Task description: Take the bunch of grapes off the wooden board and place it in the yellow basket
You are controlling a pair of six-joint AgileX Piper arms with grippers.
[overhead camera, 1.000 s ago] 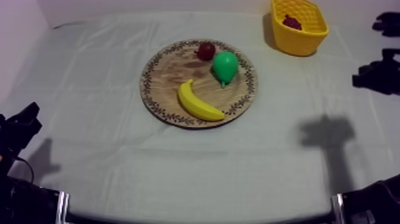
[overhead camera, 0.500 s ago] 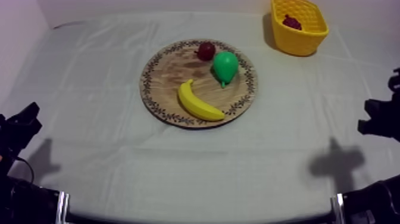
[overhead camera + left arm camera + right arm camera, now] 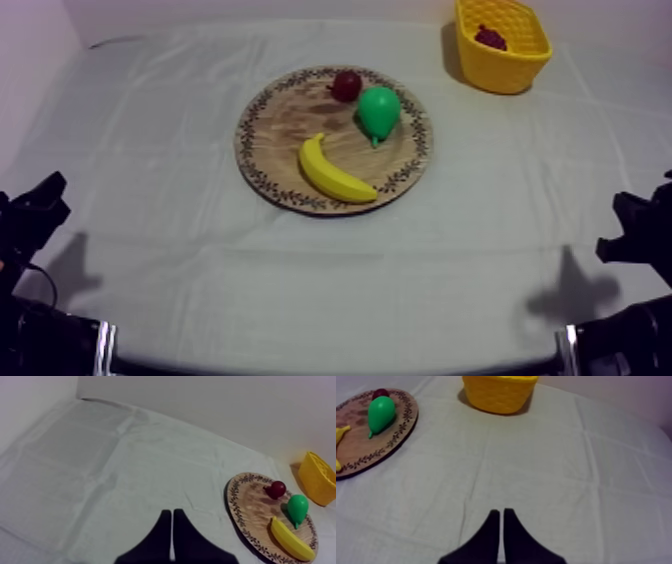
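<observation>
Bunch of grapes (image 3: 490, 37) is lying in the yellow basket (image 3: 503, 70), far ahead of the right tool (image 3: 501, 512); it and the left tool (image 3: 171, 512) are sitting narrow, gripping nothing; task appearing done.

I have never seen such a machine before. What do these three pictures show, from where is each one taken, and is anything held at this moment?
This is a robot with two arms, one at each side of a table under a grey-white cloth. One picture is taken from above the table. The other two are taken from each arm's wrist, looking forward past its own claw. The left claw and the right claw are the black wedges: their fingers lie together and hold nothing. On the table lies a round wooden board with a banana, a green pear and a small red fruit on it. Farther back, at the robot's right, stands a yellow basket with the bunch of grapes inside.
</observation>
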